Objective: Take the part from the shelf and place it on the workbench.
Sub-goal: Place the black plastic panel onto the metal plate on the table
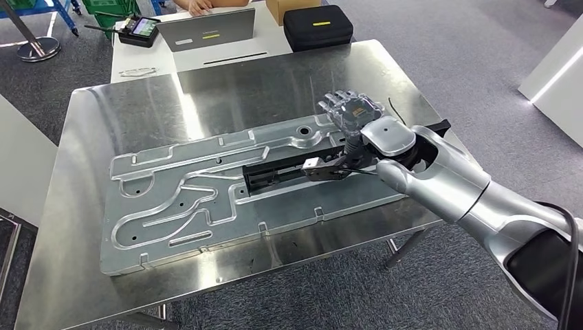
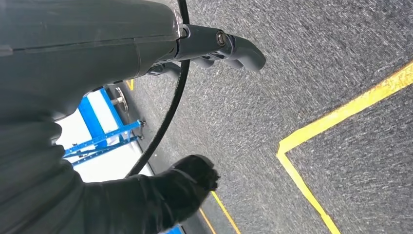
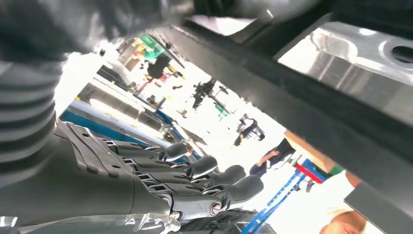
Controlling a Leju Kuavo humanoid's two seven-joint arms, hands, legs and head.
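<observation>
Fingers (image 1: pixel 342 102) spread above part (image 1: pixel 289 173)

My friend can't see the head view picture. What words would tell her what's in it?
A silver robot arm reaches over a shiny metal workbench, its right hand open above a long black part. The part lies on a big grooved metal plate. A laptop and black case sit behind.
</observation>
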